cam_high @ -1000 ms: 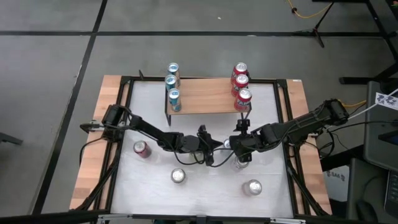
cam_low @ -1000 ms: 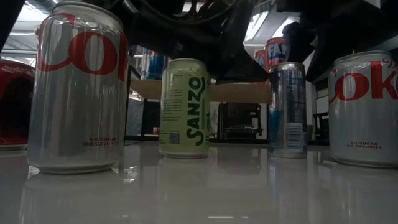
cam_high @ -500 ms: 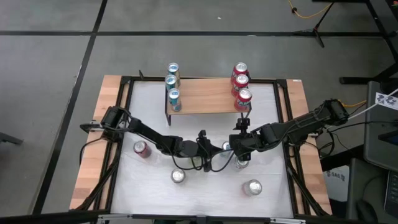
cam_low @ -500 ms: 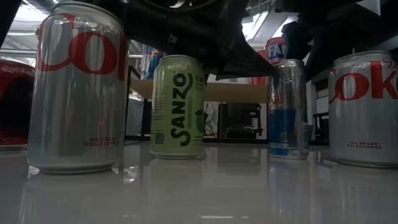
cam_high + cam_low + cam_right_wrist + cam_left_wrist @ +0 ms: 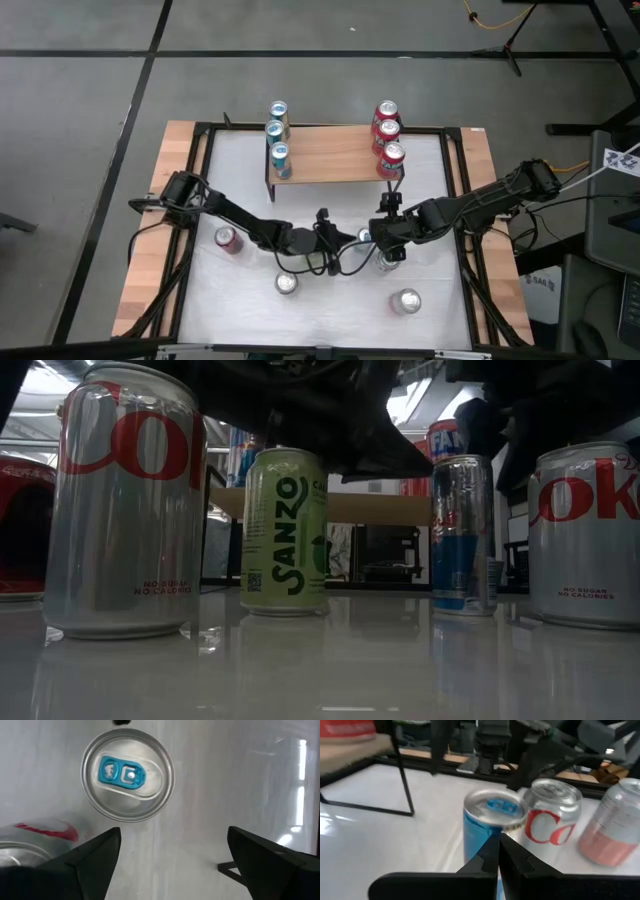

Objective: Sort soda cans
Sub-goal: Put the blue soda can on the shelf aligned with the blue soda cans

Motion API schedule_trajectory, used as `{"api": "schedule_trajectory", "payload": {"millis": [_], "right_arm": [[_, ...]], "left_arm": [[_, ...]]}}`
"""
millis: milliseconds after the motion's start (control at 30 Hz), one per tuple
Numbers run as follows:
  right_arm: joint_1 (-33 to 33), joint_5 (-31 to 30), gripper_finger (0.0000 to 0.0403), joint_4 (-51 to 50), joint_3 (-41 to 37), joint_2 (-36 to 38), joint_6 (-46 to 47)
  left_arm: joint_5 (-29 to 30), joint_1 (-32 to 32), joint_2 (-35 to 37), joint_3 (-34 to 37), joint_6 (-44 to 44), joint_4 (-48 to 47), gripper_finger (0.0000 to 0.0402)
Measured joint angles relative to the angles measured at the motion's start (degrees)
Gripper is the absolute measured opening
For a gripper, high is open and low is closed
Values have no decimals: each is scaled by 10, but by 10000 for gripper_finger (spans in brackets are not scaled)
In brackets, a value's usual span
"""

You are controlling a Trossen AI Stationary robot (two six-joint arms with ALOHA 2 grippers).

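Note:
Three blue cans (image 5: 276,135) and three red cans (image 5: 387,132) stand on the wooden shelf (image 5: 330,152). A red can (image 5: 228,238), two silver cans (image 5: 287,284) (image 5: 405,300), a third silver can (image 5: 385,263), a blue can (image 5: 367,235) and a green can (image 5: 285,530) stand upright on the white table. My left gripper (image 5: 499,842) is shut, its tips at the blue can (image 5: 492,827). In the low view the green can stands under that gripper. My right gripper (image 5: 175,865) hangs open above bare table, just short of the blue can (image 5: 127,775). My left gripper's shut fingertips (image 5: 499,840) come nearly level from the table's left, up to the blue can's top rim (image 5: 495,831). I cannot tell whether they touch it. The gripper's own body hides any contact with the green can below it.
The third silver can (image 5: 30,845) stands close beside one finger of my right gripper. The shelf's thin black legs (image 5: 402,775) stand on the table behind the cans. A black frame (image 5: 200,200) borders the white top. Bare table lies toward the near edge.
My left gripper has moved a little toward the table's near edge, still shut. The green can under it has slid toward the table's left and near side and turned about its axis, staying upright. The blue can now shows another side of its label.

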State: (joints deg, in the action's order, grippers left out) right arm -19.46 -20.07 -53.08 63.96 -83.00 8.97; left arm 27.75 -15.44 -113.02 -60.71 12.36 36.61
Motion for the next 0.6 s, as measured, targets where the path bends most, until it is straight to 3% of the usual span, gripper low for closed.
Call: {"api": "schedule_trajectory", "payload": {"millis": [367,600], "right_arm": [[0,5,356,9,0,0,-2],[0,13,356,21,0,0,-3]], "left_arm": [[43,21,1,0,-5,3,0],[-51,48,1,0,10,4,0]]}}
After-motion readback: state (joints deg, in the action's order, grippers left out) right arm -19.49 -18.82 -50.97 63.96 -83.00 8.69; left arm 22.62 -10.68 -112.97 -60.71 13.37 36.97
